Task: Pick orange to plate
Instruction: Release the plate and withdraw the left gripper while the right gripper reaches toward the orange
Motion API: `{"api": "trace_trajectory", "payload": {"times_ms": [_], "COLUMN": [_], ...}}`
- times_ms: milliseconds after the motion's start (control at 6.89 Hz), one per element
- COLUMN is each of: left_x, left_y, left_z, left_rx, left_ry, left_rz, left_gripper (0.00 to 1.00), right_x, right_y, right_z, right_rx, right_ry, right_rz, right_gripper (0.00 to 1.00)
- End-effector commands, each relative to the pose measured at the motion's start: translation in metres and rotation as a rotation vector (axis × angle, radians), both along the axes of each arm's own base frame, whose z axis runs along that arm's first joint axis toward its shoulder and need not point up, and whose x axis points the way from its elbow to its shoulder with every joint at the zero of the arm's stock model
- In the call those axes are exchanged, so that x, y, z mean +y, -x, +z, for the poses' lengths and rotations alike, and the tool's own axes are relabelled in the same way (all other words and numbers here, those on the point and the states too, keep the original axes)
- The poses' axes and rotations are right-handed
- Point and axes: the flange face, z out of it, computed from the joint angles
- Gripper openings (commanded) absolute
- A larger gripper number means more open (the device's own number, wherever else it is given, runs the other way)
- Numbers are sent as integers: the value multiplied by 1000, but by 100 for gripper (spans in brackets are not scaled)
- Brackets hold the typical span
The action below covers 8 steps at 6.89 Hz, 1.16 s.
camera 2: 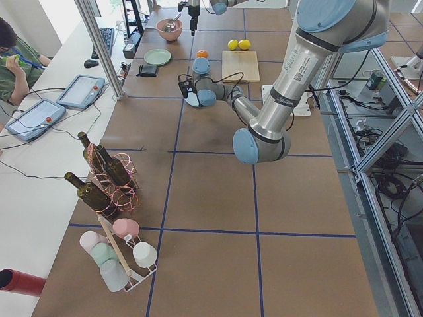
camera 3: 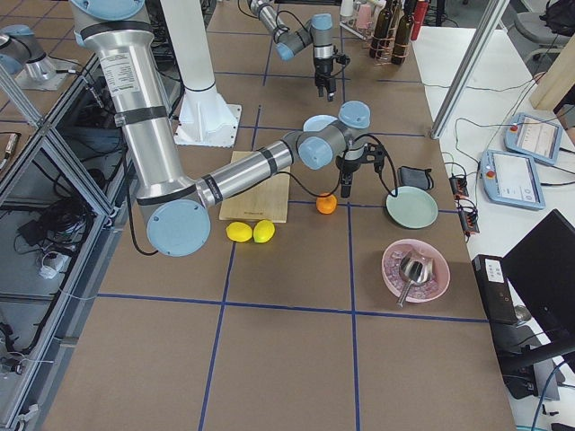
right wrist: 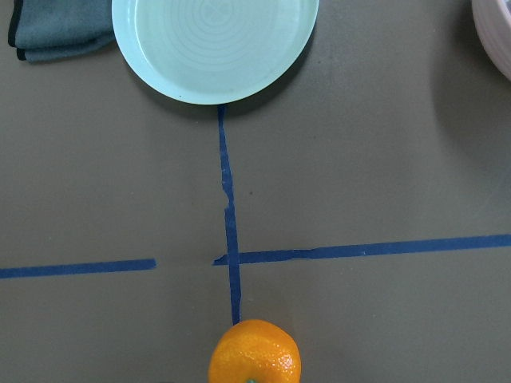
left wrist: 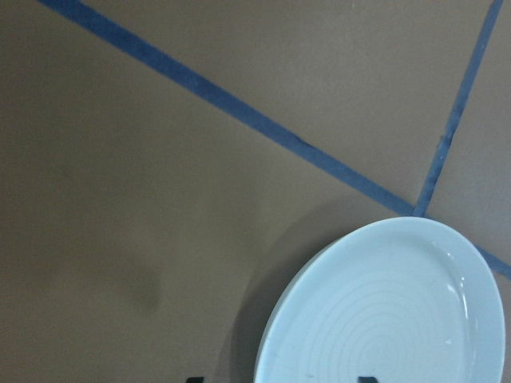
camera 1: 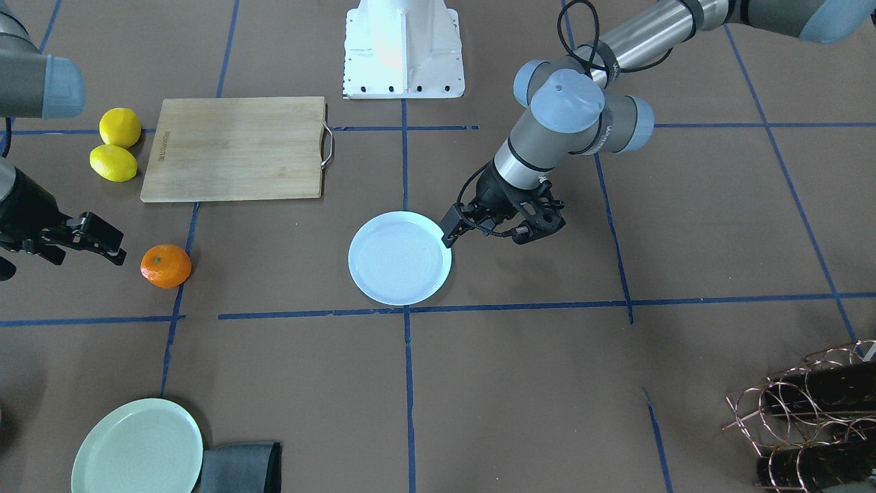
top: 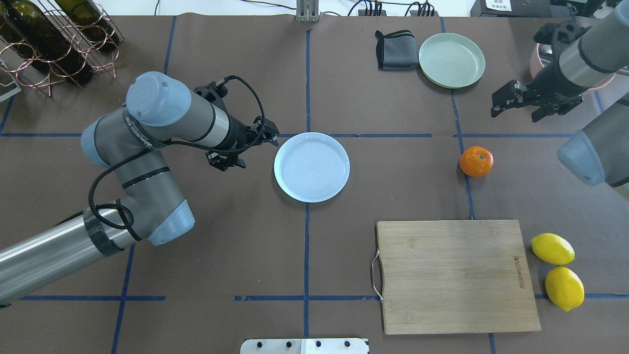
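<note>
The orange (top: 476, 161) lies on the brown table at the right, on a blue tape line, and shows at the bottom edge of the right wrist view (right wrist: 255, 355). My right gripper (top: 516, 110) hovers open a little beyond it, off to one side, holding nothing. The pale bluish-white plate (top: 311, 166) sits empty near the table's middle. My left gripper (top: 258, 150) is open just beside the plate's left rim, apart from it. Part of the plate (left wrist: 383, 311) fills the lower right of the left wrist view.
A wooden cutting board (top: 457, 275) lies near the robot's side at the right, with two lemons (top: 552, 249) beside it. A mint-green plate (top: 451, 60) and grey cloth (top: 395, 50) sit at the far edge. A wine rack (top: 54, 44) stands far left, a pink bowl (camera 3: 415, 268) far right.
</note>
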Motion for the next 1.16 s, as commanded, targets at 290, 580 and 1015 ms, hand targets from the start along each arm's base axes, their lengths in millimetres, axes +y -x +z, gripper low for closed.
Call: {"api": "trace_trajectory", "payload": {"times_ms": [290, 580, 1015], "left_x": [-19, -24, -13], "left_y": [53, 63, 75], "left_z": [10, 10, 23], "left_rx": [8, 12, 3], "left_ry": [-34, -33, -50], "left_rz": [5, -4, 5], "left_gripper": [100, 100, 100], "right_x": [34, 36, 40], "right_y": [93, 98, 117], "right_z": [27, 41, 52], "right_rx": [145, 162, 178], "right_ry": [-52, -37, -20], "right_rz": [-87, -104, -131], "right_gripper": [100, 100, 100]}}
